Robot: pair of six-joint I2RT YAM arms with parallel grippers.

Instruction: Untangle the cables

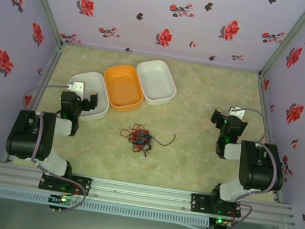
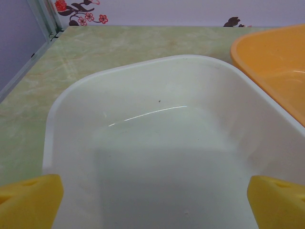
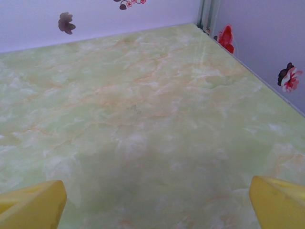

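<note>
Cables (image 1: 137, 136) – red, black and blue-green, one knotted bundle – lie on the table (image 1: 191, 161) between the two pairs of fingers and a little nearer the arm bases than either, untouched; the bundle sits closer to the left fingers than to the right, and one loose black strand trails toward the right side. Left gripper (image 1: 92, 102): fingers spread wide, nothing between them; on the left wrist camera the yellow pads (image 2: 28, 202) stand at opposite lower corners. They hang over the near white tray (image 2: 62, 100), whose bare inside lies between and ahead of them. Orange tray (image 2: 267, 52) is just beyond and to the right of these fingers, touching the white one's rim. Right gripper (image 1: 220, 118): fingers also spread wide, holding nothing – only marbled table between and ahead of them. Second white tray (image 1: 156, 80) lies furthest out, beyond the orange one, well apart from the right fingers. Flowered wall (image 1: 174, 13) behind everything.
</note>
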